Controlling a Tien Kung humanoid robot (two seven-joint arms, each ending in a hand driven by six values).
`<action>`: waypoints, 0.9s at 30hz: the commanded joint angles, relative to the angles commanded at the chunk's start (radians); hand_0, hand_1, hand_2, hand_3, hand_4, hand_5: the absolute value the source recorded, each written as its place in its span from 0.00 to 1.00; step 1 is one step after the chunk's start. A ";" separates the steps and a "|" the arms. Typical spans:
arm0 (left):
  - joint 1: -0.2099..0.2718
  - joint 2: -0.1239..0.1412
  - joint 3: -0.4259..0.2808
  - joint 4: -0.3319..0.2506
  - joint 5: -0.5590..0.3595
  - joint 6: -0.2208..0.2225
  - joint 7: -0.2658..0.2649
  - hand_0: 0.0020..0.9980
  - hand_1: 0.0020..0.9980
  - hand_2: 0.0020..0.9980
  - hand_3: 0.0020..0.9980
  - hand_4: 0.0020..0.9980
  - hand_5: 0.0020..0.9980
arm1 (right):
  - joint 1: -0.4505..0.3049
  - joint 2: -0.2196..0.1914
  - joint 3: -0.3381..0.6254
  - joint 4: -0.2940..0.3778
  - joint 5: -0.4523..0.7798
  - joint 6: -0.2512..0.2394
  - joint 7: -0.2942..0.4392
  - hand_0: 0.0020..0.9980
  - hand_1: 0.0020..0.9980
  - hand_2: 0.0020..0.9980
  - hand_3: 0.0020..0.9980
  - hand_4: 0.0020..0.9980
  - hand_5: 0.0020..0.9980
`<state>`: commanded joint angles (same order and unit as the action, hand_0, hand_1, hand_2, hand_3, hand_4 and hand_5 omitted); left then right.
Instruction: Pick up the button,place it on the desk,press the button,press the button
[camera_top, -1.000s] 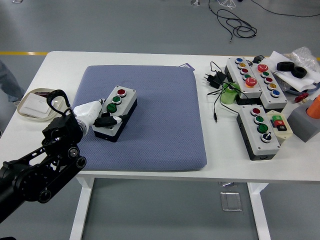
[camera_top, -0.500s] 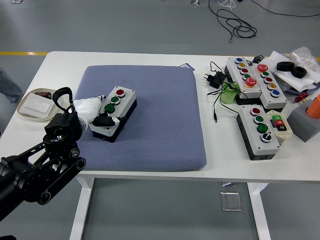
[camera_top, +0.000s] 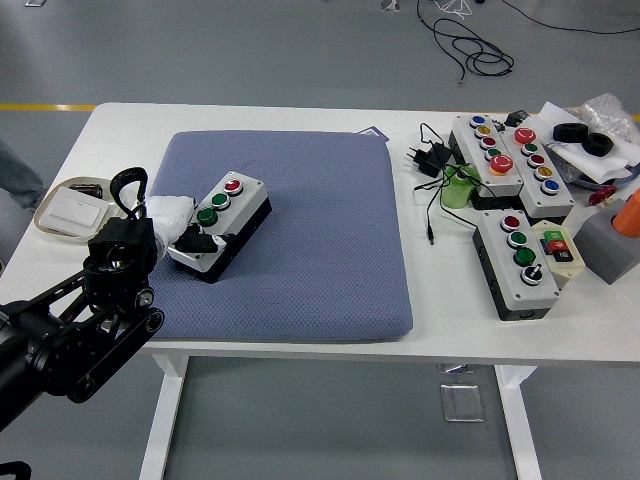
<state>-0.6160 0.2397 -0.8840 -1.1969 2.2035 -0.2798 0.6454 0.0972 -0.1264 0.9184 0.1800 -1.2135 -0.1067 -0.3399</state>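
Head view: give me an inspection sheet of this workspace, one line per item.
Surface: white table with a blue-grey pad on its left half.
Job's things: three-button box, one red and two green buttons, on the pad, near end in the left hand.
Clutter: more button boxes and, white tray, tape roll, plastic bag, orange object on a grey block.
Grippers: left hand closed on the box; right hand not in view.
Cables: black adapter and lead on the table; black cable on the floor.
Surroundings: grey floor with a yellow line.
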 joint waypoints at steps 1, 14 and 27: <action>0.000 0.000 0.000 0.000 0.002 0.000 0.000 0.48 0.46 0.58 0.66 0.71 0.12 | 0.000 0.000 0.000 0.000 0.000 0.000 0.000 0.64 0.47 0.62 0.56 0.30 0.22; -0.003 0.038 -0.003 0.007 0.065 0.009 -0.251 0.34 0.29 0.27 0.34 0.47 0.00 | 0.004 0.000 0.000 0.000 0.002 0.000 0.000 0.64 0.47 0.62 0.56 0.30 0.22; -0.014 0.096 -0.007 0.051 0.065 0.269 -0.699 0.34 0.26 0.22 0.28 0.39 0.00 | 0.005 0.002 0.006 0.000 -0.004 0.000 -0.001 0.64 0.47 0.62 0.56 0.30 0.22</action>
<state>-0.6301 0.3352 -0.8914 -1.1461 2.2689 -0.0111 -0.0541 0.1018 -0.1242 0.9248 0.1800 -1.2178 -0.1063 -0.3414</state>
